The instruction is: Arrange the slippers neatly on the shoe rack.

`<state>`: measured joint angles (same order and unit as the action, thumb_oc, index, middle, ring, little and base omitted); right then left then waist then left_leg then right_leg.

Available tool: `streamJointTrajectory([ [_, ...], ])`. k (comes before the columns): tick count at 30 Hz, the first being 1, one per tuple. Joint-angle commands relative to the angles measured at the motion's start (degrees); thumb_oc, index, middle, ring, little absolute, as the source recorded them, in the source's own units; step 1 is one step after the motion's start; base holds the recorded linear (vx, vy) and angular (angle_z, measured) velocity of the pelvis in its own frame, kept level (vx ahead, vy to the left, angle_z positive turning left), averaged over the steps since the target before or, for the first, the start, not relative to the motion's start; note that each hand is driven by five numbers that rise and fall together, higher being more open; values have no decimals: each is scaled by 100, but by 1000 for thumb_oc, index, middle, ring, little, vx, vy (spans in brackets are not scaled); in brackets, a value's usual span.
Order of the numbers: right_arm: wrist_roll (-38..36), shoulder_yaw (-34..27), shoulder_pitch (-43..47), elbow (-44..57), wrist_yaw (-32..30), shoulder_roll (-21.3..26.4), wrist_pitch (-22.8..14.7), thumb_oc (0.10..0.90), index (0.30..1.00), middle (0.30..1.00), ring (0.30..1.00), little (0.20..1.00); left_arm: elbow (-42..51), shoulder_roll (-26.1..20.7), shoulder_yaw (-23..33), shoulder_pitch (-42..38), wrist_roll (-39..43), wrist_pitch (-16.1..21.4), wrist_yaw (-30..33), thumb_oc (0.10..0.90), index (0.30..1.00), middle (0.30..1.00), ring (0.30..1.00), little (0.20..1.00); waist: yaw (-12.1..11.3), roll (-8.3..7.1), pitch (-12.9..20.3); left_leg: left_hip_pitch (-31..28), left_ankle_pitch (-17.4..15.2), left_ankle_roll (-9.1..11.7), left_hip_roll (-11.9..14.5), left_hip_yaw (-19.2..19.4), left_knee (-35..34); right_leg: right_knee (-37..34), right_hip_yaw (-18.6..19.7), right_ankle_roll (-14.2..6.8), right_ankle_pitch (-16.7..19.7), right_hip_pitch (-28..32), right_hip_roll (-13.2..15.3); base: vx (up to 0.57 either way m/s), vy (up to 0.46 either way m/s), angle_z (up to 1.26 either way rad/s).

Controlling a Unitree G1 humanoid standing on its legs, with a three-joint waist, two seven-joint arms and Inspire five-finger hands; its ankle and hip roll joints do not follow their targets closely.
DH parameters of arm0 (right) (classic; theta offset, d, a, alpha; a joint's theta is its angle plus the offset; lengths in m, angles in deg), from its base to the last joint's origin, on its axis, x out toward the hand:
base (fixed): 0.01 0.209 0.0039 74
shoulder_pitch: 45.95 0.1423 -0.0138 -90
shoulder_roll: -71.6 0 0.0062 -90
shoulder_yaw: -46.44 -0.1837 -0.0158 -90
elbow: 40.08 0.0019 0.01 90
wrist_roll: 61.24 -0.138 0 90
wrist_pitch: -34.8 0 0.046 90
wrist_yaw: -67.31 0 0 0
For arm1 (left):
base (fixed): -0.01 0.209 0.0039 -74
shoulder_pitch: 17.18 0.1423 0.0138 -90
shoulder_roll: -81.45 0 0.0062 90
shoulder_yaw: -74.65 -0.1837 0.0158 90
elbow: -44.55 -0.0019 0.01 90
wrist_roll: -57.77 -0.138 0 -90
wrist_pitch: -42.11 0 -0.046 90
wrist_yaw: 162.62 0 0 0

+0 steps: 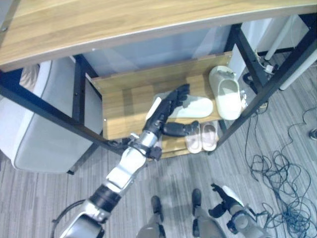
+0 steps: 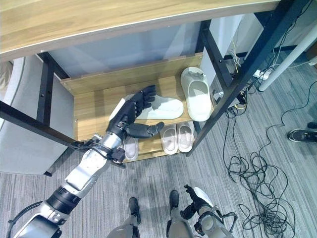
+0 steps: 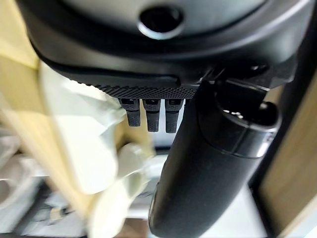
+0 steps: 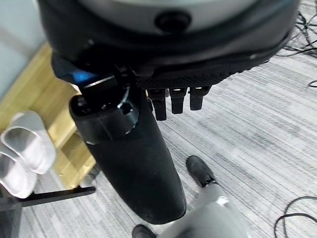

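A wooden counter (image 1: 124, 25) cuts off the back of the shoe rack (image 1: 124, 99) below it. The left hand (image 2: 131, 111) reaches over the rack's upper shelf, its fingers (image 2: 146, 94) fairly straight and spread above the toe end of a white slipper (image 2: 166, 108) lying sideways; that end is hidden beneath them, and whether they touch it cannot be told. The thumb points toward the small pink pair (image 2: 177, 137) on the lower shelf, and another pale slipper (image 2: 130, 147) is partly covered by the wrist. Further right, the second white slipper (image 2: 196, 94) lies lengthwise near the rack's post. The right hand (image 2: 195, 198) hangs low over the grey floor (image 2: 277, 198), fingers loosely bent, holding nothing.
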<state>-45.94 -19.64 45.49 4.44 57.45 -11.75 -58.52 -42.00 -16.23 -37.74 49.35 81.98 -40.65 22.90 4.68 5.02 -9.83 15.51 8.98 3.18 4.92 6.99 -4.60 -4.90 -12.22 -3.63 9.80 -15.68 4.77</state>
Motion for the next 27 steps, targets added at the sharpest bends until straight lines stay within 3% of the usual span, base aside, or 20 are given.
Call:
streamJointTrajectory([
  [1,60,-66,-88,162,-32,-73,-188,800,900,900,900,900,435,-152,406,-361,96,740,-44,800,900,900,900,900,-142,-303,252,-122,-364,388,158,-72,-40,3,59,-490,-626,-6,293,0,-9,4],
  [14,95,-173,-54,126,-61,-99,-168,800,900,900,900,900,14,-100,916,953,-358,543,24,800,900,900,900,900,-243,-305,191,-100,-323,391,187,-90,-38,6,49,-459,-627,-24,274,0,-1,0],
  [27,90,-184,-52,185,-85,-43,-116,800,900,900,900,900,-712,97,873,646,-643,504,305,800,900,900,900,900,-172,-320,115,45,-280,412,183,-84,-40,3,61,-474,-584,-187,274,0,-2,1],
])
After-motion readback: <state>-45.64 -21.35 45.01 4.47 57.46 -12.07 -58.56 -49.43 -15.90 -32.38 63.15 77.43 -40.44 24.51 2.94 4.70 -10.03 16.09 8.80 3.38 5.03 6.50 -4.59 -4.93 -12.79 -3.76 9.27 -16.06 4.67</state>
